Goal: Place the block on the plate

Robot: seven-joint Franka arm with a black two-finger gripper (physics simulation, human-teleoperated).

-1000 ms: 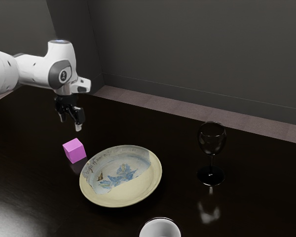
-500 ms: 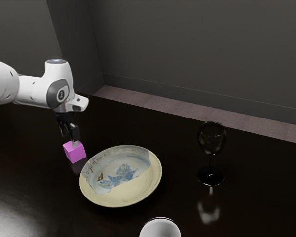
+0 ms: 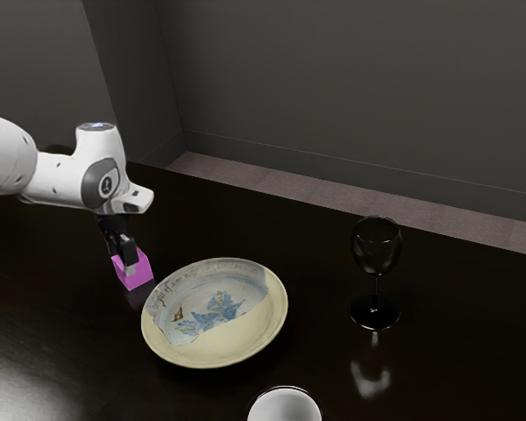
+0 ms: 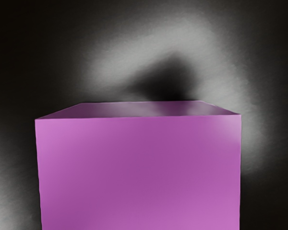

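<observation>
Pointing down, the hand [image 3: 124,261] is lowered at the one pink block [image 3: 142,273] in the exterior view; whether it is gripping it, I cannot tell. One white arm [image 3: 61,180] reaches in from the exterior view's left, bent downward at the wrist. The block is on the worktop [image 3: 202,219], just beside a single plate [image 3: 215,314]. One wine glass [image 3: 376,250] and one white round vessel [image 3: 285,409], partly cut off, stand apart.

Wrist view: one block, close up, two faces showing.
</observation>
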